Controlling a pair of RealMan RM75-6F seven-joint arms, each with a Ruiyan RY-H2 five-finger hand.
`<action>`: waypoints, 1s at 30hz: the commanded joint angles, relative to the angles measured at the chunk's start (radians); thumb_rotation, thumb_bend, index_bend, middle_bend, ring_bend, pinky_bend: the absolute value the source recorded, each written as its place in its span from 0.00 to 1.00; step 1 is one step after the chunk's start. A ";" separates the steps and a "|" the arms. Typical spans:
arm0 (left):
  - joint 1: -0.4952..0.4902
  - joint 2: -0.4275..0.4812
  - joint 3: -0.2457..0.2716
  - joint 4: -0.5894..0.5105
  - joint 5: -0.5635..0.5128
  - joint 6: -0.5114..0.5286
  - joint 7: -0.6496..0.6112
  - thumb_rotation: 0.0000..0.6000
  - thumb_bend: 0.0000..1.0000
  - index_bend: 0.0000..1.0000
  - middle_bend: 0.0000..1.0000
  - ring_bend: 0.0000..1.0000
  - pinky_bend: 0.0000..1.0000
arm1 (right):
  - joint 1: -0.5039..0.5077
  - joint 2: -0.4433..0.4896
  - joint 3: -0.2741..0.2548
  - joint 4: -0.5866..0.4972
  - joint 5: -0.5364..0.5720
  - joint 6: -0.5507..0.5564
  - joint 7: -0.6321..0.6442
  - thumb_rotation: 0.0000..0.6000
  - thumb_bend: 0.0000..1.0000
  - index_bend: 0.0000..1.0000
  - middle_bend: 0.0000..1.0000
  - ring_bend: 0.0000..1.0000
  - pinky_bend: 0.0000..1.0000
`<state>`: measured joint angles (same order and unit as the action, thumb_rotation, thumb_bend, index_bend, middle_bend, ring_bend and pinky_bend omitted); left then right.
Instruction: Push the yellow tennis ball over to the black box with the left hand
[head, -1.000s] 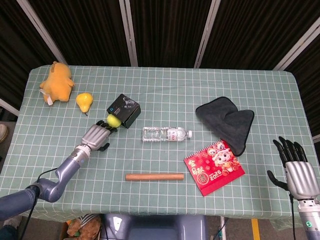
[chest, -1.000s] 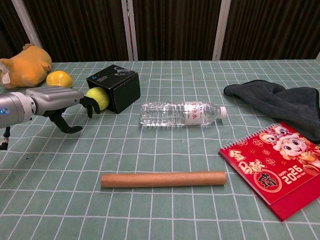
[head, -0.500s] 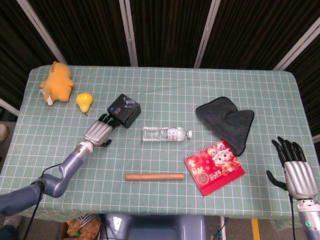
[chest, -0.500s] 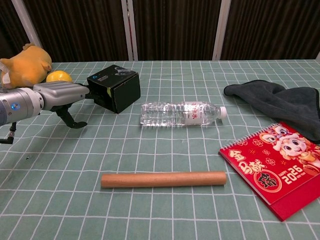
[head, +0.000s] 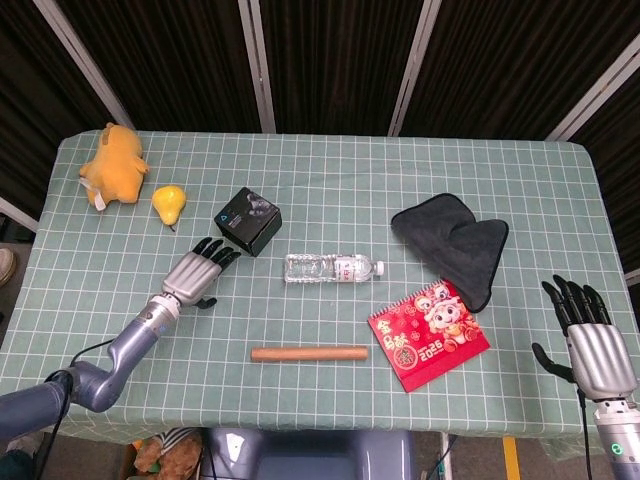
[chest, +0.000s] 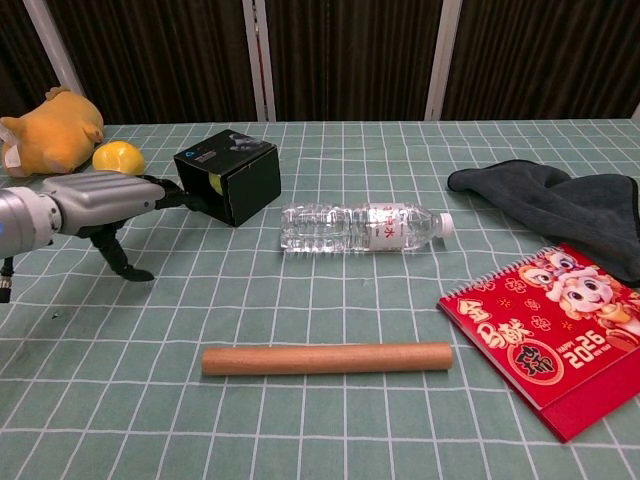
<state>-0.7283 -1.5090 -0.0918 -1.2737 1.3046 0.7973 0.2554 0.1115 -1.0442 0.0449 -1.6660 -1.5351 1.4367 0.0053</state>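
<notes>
Counter: green checked cloth carrying everything below.
Dark cloth: folded, on my right side, its near edge just beside the calendar.
Red calendar: lies flat, toward the front right.
My left robot hand: low over the counter, fingers spread and pointing at the box, holding nothing.
My right robot hand: fingers spread, empty, off the counter's front right corner.
Plush toy: orange, far left corner.
Wooden rod: lies crosswise near the front edge.
Water bottle: on its side, mid-counter.
Black box: just beyond my left fingertips.
Yellow pear: beside the plush.
Yellow tennis ball: only a sliver shows in the chest view, inside the box's open left side; hidden from the head view.
</notes>
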 joint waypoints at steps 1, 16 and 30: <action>0.124 0.142 0.091 -0.207 0.024 0.136 0.052 1.00 0.13 0.07 0.10 0.00 0.00 | -0.004 -0.001 -0.006 -0.003 -0.007 0.003 -0.009 1.00 0.36 0.00 0.00 0.00 0.00; 0.632 0.326 0.296 -0.411 0.376 0.964 -0.021 1.00 0.06 0.00 0.04 0.00 0.00 | -0.029 -0.053 -0.013 0.017 -0.101 0.112 -0.033 1.00 0.36 0.00 0.00 0.00 0.00; 0.686 0.303 0.255 -0.269 0.450 1.054 -0.109 1.00 0.06 0.00 0.02 0.00 0.00 | -0.055 -0.066 -0.033 -0.016 -0.097 0.119 -0.104 1.00 0.36 0.00 0.00 0.00 0.00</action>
<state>-0.0423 -1.2069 0.1666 -1.5457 1.7539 1.8556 0.1491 0.0589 -1.1099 0.0121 -1.6790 -1.6352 1.5555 -0.0942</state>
